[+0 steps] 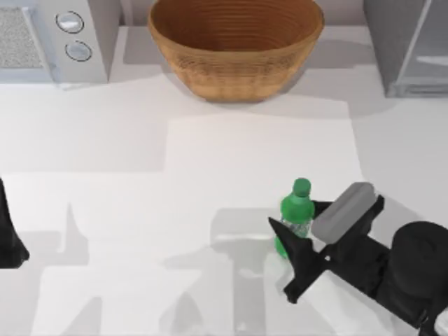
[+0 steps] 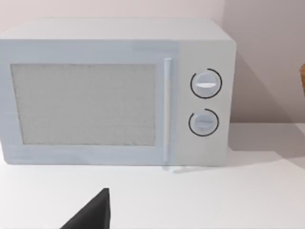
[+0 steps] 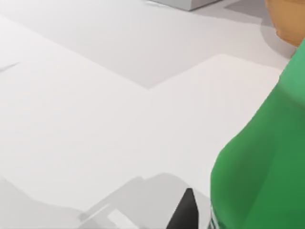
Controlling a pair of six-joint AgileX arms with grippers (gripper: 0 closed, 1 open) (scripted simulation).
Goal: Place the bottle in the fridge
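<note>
The bottle (image 1: 297, 217) stands upright on the desk (image 1: 210, 210), right of centre and toward the near edge — green cap up, pale label band at its waist. The right gripper (image 1: 302, 231) is at it from the right side: one dark finger (image 1: 297, 255) reaches past the bottle on its near side, and another part of the hand sits at its far side, so the jaws are around the body. Whether the pads already touch the plastic I cannot tell. In the right wrist view the bottle (image 3: 267, 162) looms close, with a fingertip (image 3: 186, 212) just beside it.

The step in hand, as I judge it, is lifting the bottle to carry it toward the fridge. To do it well, the jaws should hold at or just above the label band, where the body is widest and straight-walled, and square to it so the bottle does not twist or tip. A light plastic bottle slides easily, so the lifting should be slow and steady.

The fridge (image 1: 413, 49) stands at the far right corner, well apart; the lift should clear the desk before the carry. A wicker basket (image 1: 236, 45) sits at the far middle, a microwave (image 1: 56, 38) at the far left. The left gripper (image 1: 8, 238) is parked at the left edge.
</note>
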